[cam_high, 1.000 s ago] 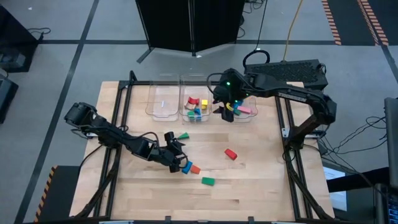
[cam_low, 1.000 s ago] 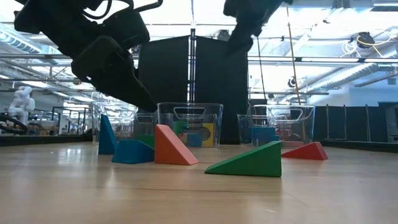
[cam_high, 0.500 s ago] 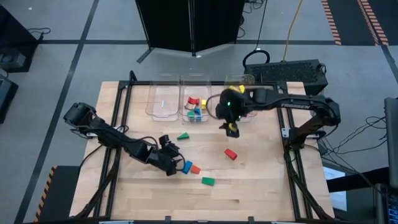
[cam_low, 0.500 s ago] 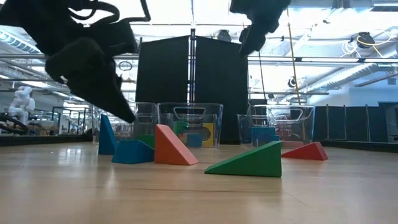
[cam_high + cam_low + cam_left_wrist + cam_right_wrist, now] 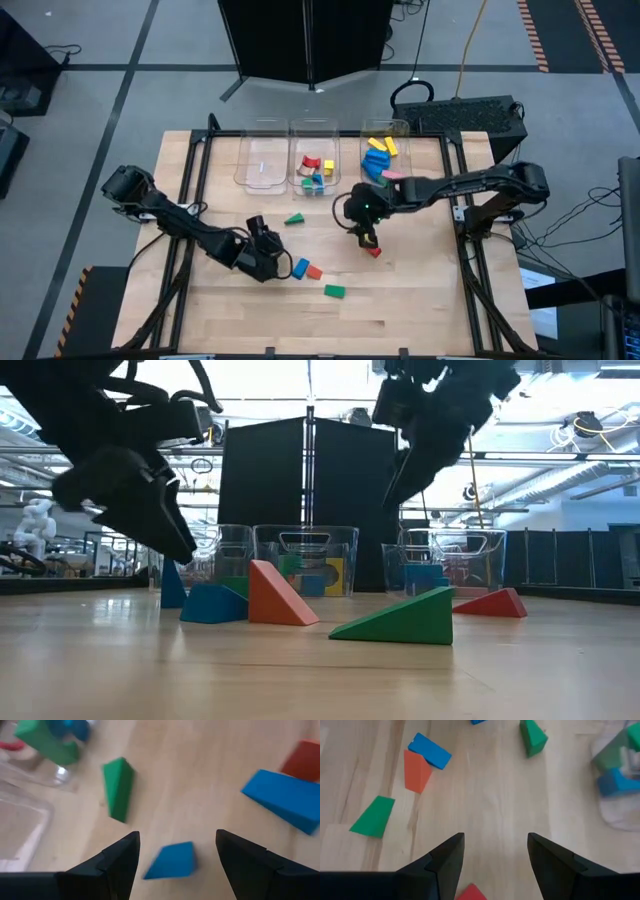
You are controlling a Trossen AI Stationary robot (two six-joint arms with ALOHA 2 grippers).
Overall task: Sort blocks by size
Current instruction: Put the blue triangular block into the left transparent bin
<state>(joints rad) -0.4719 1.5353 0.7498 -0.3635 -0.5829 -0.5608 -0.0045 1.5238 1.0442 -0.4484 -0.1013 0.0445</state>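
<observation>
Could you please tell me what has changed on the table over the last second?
The right hand left the right bin, leaving yellow, blue and pink blocks there, and swung down over the red block, open and empty. The left hand drew back from the blue block, open. The loose wedges stayed put.

This is looking like a robotics lab or industrial test hall. A wooden table (image 5: 400, 310) on a black metal frame is standing on a grey floor marked with tape lines, with cables (image 5: 570, 225) trailing beside it and a tall black panel (image 5: 308, 500) rising behind. Beyond it, ceiling pipes (image 5: 560, 470) and a white robot figure (image 5: 36, 525) are showing.
</observation>
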